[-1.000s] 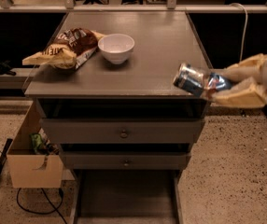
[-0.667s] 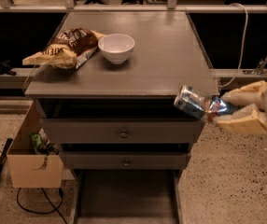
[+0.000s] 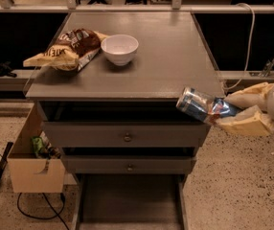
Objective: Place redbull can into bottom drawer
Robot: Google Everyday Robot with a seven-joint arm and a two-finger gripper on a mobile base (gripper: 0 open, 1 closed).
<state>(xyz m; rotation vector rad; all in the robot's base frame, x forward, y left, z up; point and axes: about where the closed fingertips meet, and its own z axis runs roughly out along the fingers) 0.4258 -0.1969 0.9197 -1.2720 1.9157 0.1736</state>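
The redbull can (image 3: 201, 105), silver and blue with red marks, lies tilted on its side in the air in front of the cabinet's front right corner. My gripper (image 3: 228, 113) reaches in from the right, its cream fingers (image 3: 245, 123) shut on the can's right end. The can hangs a little above the level of the cabinet top. The bottom drawer (image 3: 82, 202) is pulled open at the bottom of the view, its dark flat floor showing between thin side walls, well below and left of the can.
On the cabinet top (image 3: 165, 56) sit a white bowl (image 3: 119, 48) and a yellow-and-brown chip bag (image 3: 65, 51). Two shut drawer fronts with knobs (image 3: 127, 137) (image 3: 130, 167) sit above the open drawer. A cardboard box (image 3: 34, 162) stands on the floor at left.
My gripper has carried the can down and forward off the cabinet top's right edge, so it is now in front of the cabinet's front corner.
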